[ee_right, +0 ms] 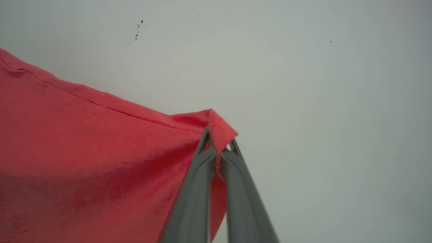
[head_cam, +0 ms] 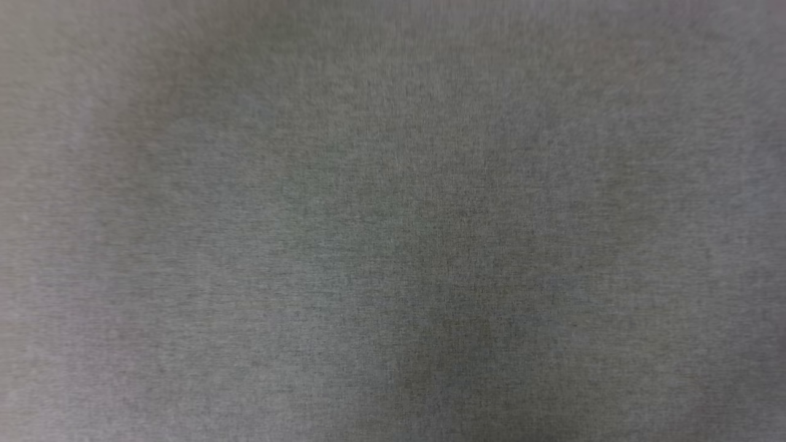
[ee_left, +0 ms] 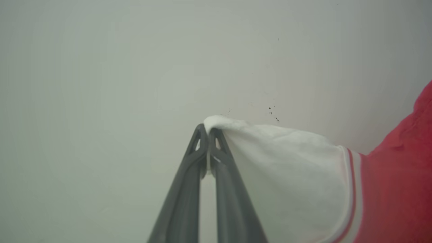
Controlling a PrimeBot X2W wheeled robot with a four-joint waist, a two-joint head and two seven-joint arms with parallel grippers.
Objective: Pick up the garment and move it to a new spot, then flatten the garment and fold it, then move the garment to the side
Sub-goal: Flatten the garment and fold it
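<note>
The left claw (ee_left: pixel 208 131) pinches the white sleeve (ee_left: pixel 287 162) of the garment (ee_right: pixel 84 141); the right claw (ee_right: pixel 219 145) pinches a red hem corner (ee_right: pixel 219 125). The pick-up seems under way; flattening, folding and moving aside remain.

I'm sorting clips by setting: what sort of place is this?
Probably an indoor work table, though little shows: a plain pale surface with dark specks, and a red, white-sleeved garment pinched by the left hand and right hand.

Text, labels, brands, numbers: none legible. On the garment (ee_left: pixel 297 175), the white sleeve and red cloth in view carry no readable print. Head view: too blurred to read anything.
</note>
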